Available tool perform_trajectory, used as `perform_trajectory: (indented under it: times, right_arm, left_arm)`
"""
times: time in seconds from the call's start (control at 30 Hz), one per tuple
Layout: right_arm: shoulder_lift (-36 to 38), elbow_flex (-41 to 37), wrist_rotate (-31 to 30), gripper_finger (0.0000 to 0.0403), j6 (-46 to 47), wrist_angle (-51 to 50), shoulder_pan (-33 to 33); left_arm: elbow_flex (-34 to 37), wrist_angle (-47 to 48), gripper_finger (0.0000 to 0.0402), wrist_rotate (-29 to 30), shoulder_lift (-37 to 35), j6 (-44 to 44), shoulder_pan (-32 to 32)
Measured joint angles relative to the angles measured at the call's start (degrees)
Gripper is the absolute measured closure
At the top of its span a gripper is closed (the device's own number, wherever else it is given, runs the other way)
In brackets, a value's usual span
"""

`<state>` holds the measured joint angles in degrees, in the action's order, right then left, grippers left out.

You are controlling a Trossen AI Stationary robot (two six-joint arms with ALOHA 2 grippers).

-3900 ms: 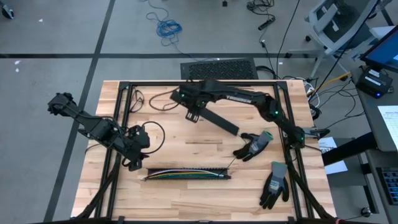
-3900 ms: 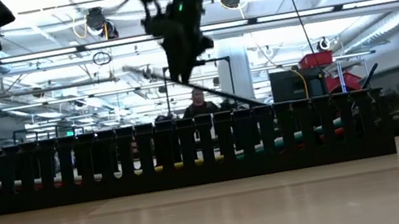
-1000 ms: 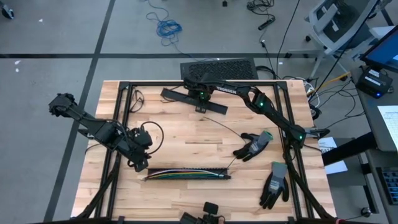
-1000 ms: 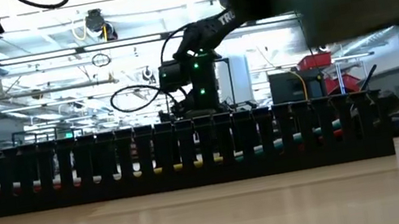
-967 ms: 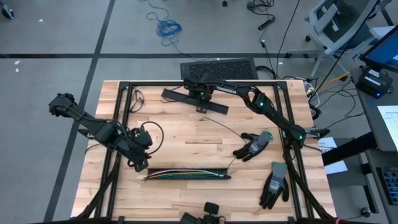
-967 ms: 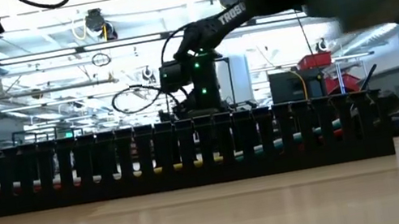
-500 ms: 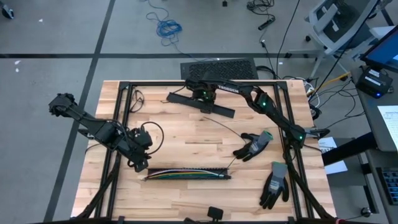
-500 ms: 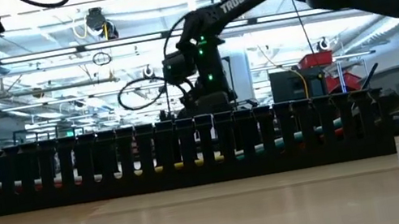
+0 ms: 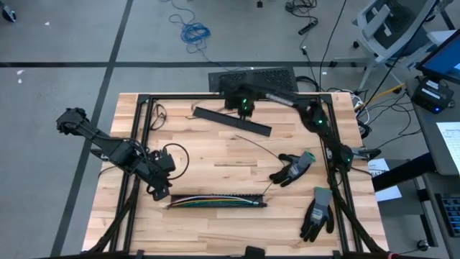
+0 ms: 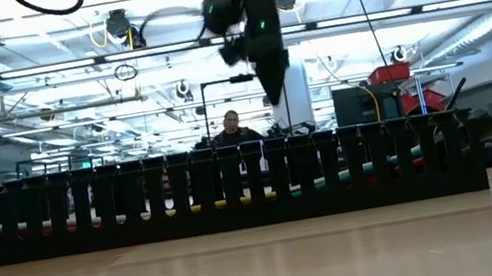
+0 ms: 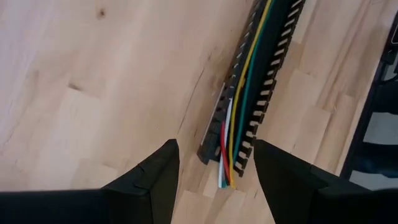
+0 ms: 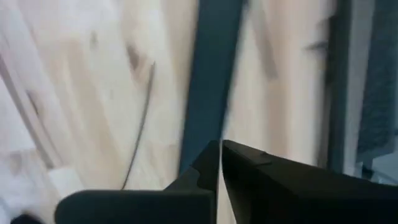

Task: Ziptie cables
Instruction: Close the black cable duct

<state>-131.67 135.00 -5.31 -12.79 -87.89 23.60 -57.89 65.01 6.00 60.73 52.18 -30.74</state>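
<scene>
Matt wood table (image 9: 215, 155), black plastic slotted strip (image 11: 264, 93)

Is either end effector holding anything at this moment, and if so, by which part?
Nothing is held. The left end effector is open above the cables' end; the right end effector is shut, empty, above the flat black strip.

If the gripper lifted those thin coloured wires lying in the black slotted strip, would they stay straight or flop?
The thin multicoloured wires would probably droop: they look slender and loose, with ends fanning out past the black slotted strip. They seem light, so a few could slip free. The left gripper stands open just beyond that end.
</scene>
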Motion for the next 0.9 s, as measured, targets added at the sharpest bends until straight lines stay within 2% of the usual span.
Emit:
perform_trajectory:
  times: [0.07,0.2,0.37,0.5,0.6,0.73,0.9]
  right_arm:
    - [2.32,0.06,2.20,0.0383,0.21,1.68,1.99]
    - [3.77,0.04,10.65,0.0341,2.70,3.89,6.27]
    - [3.04,-3.88,12.76,0.0276,3.47,5.00,8.29]
    - [3.00,-14.79,13.15,0.0237,2.34,4.57,7.41]
    - [4.72,-26.52,12.49,0.0221,0.96,7.30,6.75]
    - [11.60,-40.34,10.96,0.0219,3.12,18.84,7.16]
    - [22.47,-51.25,7.97,0.0221,6.81,38.58,7.84]
  left_arm:
    - [0.00,0.02,0.0200,0.04,0.00,-0.02,-0.02]
    - [0.00,0.10,0.0200,0.11,0.00,-0.57,-0.04]
    - [0.00,0.42,0.0200,0.13,0.00,-0.15,-0.03]
    - [0.00,0.42,0.0200,0.20,0.00,0.04,-0.04]
    - [0.00,0.40,0.0200,0.24,0.00,0.07,-0.04]
    - [0.00,0.40,0.0200,0.43,0.00,1.47,-0.04]
    - [0.00,-0.29,0.0200,2.19,0.00,3.06,-0.04]
